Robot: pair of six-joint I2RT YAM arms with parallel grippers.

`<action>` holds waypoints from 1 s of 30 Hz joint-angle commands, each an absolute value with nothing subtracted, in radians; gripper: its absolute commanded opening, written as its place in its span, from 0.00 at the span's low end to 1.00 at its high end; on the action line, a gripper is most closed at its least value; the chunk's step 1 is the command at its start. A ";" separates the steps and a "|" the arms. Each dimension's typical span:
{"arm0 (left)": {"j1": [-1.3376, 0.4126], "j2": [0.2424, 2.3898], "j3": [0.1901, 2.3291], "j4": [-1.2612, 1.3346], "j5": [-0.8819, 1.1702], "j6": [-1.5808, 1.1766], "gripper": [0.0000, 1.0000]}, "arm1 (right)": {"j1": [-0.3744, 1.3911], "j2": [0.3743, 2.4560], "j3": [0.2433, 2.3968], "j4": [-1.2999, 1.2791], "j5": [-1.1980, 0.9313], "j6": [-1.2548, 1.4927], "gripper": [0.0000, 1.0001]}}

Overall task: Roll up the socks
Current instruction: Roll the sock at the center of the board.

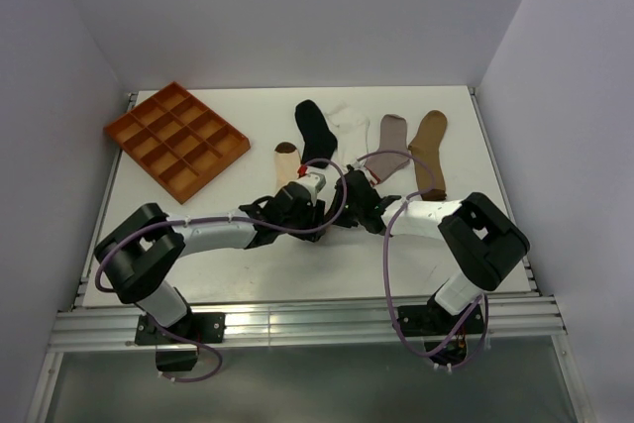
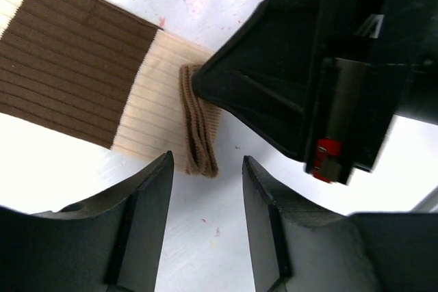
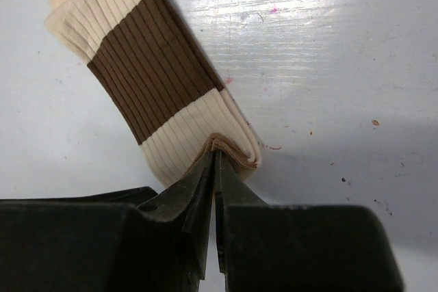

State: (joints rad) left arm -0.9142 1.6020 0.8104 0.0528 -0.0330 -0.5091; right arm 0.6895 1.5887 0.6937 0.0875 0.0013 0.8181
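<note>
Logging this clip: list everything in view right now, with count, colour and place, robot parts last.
banded sock: one, cream and brown, table centre, near end folded
black sock: one, black, right of banded sock
white sock: one, white, beside the black one
grey sock: one, grey, further right
tan sock: one, tan, rightmost
tray: one, orange, far left
table: one, white
left hand: one, black, open beside the fold
right hand: one, black, shut on banded sock's fold

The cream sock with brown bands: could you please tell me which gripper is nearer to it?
Right. The right gripper is shut on the folded end of the cream sock; the left gripper hovers open beside that same end, not gripping it.
</note>
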 commanded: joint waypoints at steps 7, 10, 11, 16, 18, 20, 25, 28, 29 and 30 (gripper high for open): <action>-0.922 1.658 0.807 0.130 -0.055 -0.476 0.41 | 0.693 1.591 0.693 0.035 0.005 0.822 0.11; -0.922 1.661 0.804 0.137 -0.057 -0.486 0.34 | 0.693 1.591 0.692 0.034 0.005 0.822 0.11; -0.922 1.660 0.804 0.135 -0.057 -0.495 0.31 | 0.693 1.589 0.692 0.035 0.005 0.822 0.10; -0.917 1.663 0.802 0.130 -0.040 -0.529 0.18 | 0.693 1.586 0.687 0.032 0.005 0.822 0.11; -0.907 1.675 0.802 0.123 -0.012 -0.554 0.14 | 0.693 1.583 0.684 0.031 0.005 0.821 0.11; -0.887 1.686 0.804 0.112 -0.009 -0.580 0.09 | 0.692 1.583 0.684 0.028 0.005 0.821 0.11; -0.827 1.687 0.788 0.094 0.063 -0.632 0.05 | 0.687 1.583 0.672 0.029 0.005 0.827 0.10; -0.799 1.692 0.785 0.075 0.089 -0.653 0.07 | 0.678 1.591 0.670 0.025 0.005 0.833 0.10; -0.795 1.698 0.787 0.071 0.090 -0.658 0.08 | 0.678 1.591 0.669 0.025 0.005 0.833 0.10; -0.792 1.701 0.788 0.058 0.092 -0.661 0.09 | 0.673 1.591 0.663 0.025 -0.017 0.836 0.10</action>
